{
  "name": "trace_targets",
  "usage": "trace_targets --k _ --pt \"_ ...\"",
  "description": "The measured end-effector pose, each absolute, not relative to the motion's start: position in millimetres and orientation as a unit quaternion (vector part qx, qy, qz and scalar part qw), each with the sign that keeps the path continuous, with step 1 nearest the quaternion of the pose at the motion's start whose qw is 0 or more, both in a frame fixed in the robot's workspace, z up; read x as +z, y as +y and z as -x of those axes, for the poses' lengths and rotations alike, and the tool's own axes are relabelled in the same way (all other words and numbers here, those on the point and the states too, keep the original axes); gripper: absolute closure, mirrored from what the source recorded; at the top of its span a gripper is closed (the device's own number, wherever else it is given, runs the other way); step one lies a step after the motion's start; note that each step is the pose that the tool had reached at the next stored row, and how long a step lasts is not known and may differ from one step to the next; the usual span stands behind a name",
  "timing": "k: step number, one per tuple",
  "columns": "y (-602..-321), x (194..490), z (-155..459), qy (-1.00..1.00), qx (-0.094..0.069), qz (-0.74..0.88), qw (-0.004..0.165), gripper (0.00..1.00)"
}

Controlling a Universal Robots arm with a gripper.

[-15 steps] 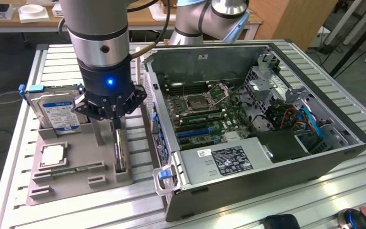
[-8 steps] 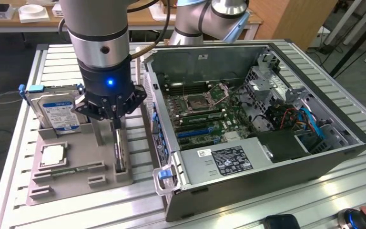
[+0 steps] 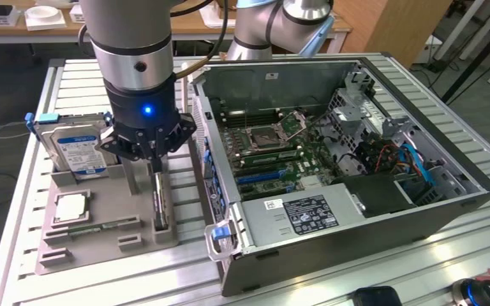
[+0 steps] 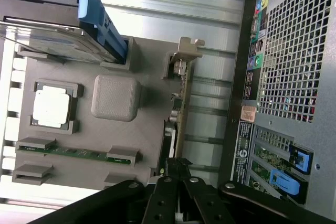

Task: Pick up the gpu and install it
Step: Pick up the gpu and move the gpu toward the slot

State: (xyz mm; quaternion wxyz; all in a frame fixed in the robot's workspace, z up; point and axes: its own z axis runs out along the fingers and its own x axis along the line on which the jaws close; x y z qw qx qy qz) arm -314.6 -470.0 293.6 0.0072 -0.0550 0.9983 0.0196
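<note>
Tool (image 3: 155,171): mine, pinched narrow above the gpu (image 3: 161,205) top edge.
Gpu: standing edge-up in grey holder (image 3: 134,213).

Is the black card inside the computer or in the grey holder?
Holder: the gpu stands on edge in the grey tray, pincer shut above it.

Hard drive (image 3: 74,150), processor (image 3: 71,207), memory stick (image 3: 100,227); open computer case (image 3: 262,76)
</note>
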Motion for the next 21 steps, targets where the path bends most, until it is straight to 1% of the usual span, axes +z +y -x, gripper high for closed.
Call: trace_targets --k 1,3,4,7,8,10,11,13,15,16,21 --pt "-469.9 293.6 314.6 0.998 0.02 0.055 0.007 0.89" --pt "-470.0 293.6 314.6 0.998 0.02 0.055 0.007 0.77" --pt "-470.0 293.6 314.6 0.998 0.02 0.055 0.007 0.77" --pt "-470.0 293.6 314.6 0.998 0.02 0.055 0.007 0.59" --pt "-470.0 293.6 314.6 0.998 0.02 0.055 0.007 0.59" --pt "-470.0 293.6 314.6 0.998 0.02 0.055 0.007 0.47" --pt "-470.0 293.6 314.6 0.998 0.02 0.055 0.007 0.47" --pt "-470.0 293.6 314.6 0.998 0.02 0.055 0.007 0.36" --pt "-470.0 293.6 314.6 0.998 0.02 0.055 0.007 0.36" --pt "-469.9 293.6 314.6 0.998 0.02 0.055 0.007 0.29" --pt "-468.4 291.4 314.5 0.998 0.021 0.054 0.008 0.29"
